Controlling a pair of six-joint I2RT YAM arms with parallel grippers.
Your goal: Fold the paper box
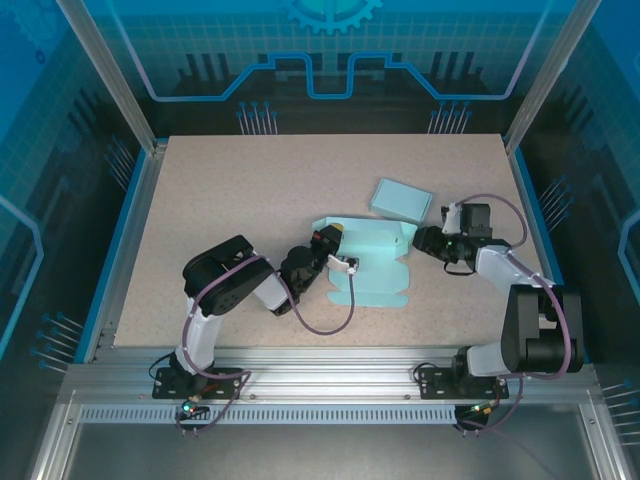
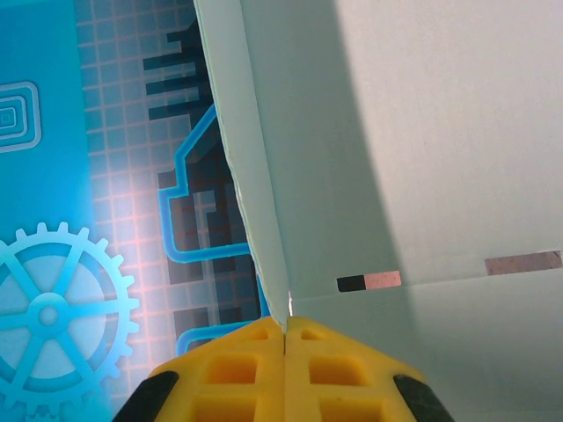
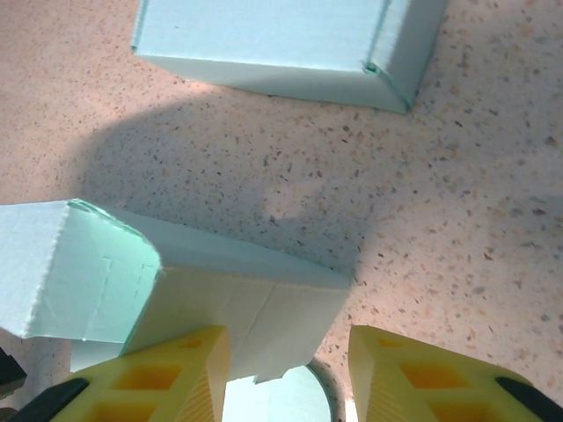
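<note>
On the speckled beige bench (image 1: 220,220), the paper box (image 1: 372,275) is found at centre: a thin, matte, pale-teal card blank, scored and partly raised. A finished box (image 1: 402,198) of like card lies near it, farther back. Wall-raising is judged in hand. On the left gripper (image 2: 284,338) the jaws are pinched tight on a panel edge; on the right gripper (image 3: 286,338) they are parted about a flap, ungripped. Closure on that flap is called for next.

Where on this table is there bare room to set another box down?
Bare: the left half of the speckled beige tabletop and the far strip behind the small closed light-teal paper box. Crowded: centre-right, where the left tool pinches the part-folded light-teal paper sheet and the right tool straddles its flap.
</note>
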